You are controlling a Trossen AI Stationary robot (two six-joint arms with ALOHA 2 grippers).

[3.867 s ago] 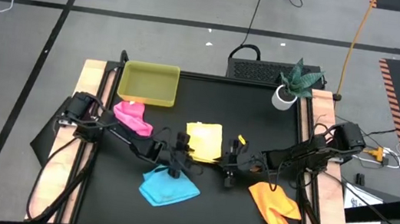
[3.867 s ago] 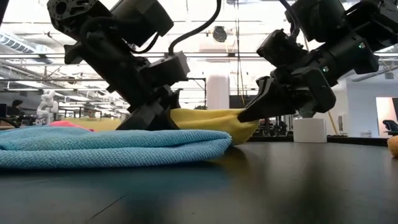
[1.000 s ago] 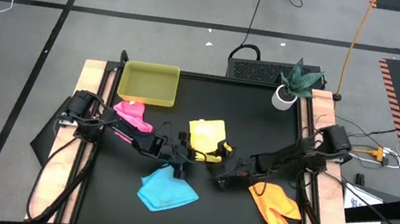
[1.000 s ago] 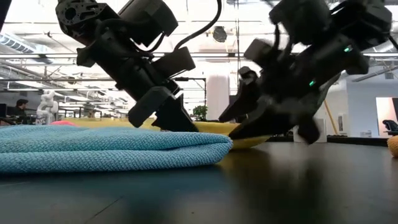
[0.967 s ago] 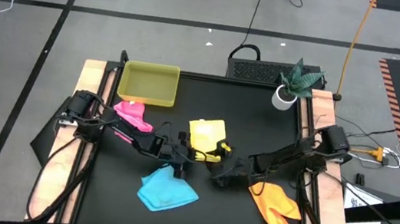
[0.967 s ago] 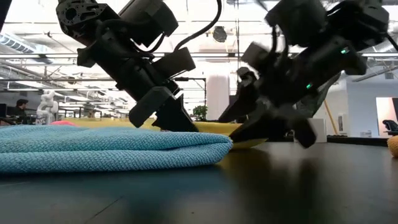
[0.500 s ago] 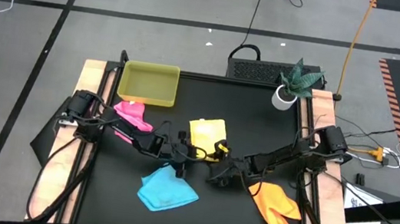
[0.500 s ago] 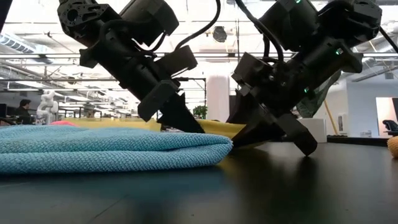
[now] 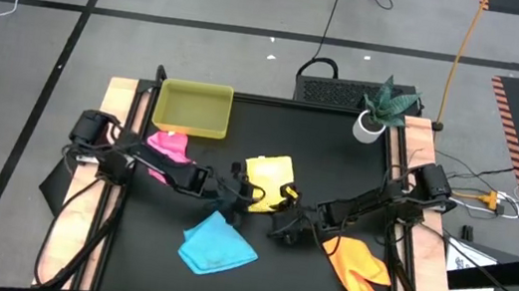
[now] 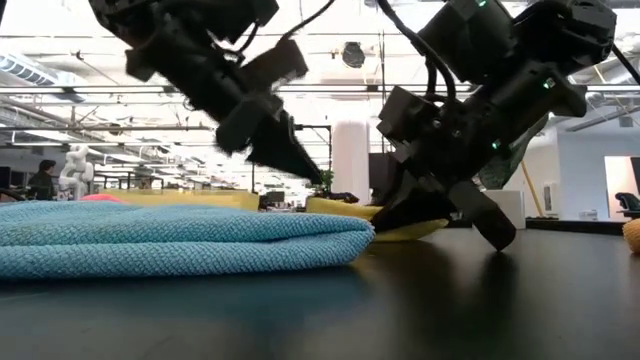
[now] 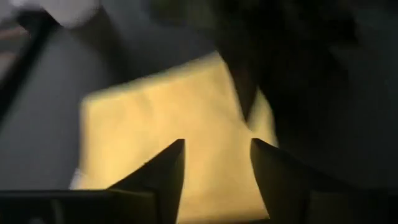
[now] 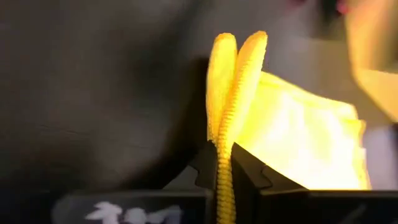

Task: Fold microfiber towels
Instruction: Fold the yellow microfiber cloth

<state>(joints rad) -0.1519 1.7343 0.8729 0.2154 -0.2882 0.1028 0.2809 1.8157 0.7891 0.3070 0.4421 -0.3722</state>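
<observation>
The yellow towel (image 9: 267, 179) lies mid-table, partly folded; in the low view the yellow towel (image 10: 345, 208) rests on the tabletop. My left gripper (image 9: 238, 193) hangs open above its near left part, touching nothing; in the left wrist view my left gripper (image 11: 214, 165) has the yellow towel (image 11: 155, 118) below its spread fingers. My right gripper (image 9: 283, 213) is shut on the towel's near right part. The pink towel (image 9: 174, 150), blue towel (image 9: 216, 244) and orange towel (image 9: 356, 265) lie crumpled or loosely folded on the table. My right gripper pinches a doubled-over edge (image 12: 227, 118) of the yellow towel between its two fingers (image 12: 249, 177); two layers stand up beyond the fingertips. The fingers slant down at it from the table's near right side. The rest of the towel (image 12: 305, 143) lies on the table.
A yellow-green tray (image 9: 193, 109) stands at the far left, and a potted plant (image 9: 376, 116) at the far right. In the low view the blue towel (image 10: 180, 238) fills the near left. Bare tabletop lies along the near edge between the blue and orange towels.
My left gripper has let go of the yellow towel and risen clear of it. My right gripper has tipped down at the towel's near right edge and shut on it, gathering a doubled edge. The towel's main part has stayed flat.
</observation>
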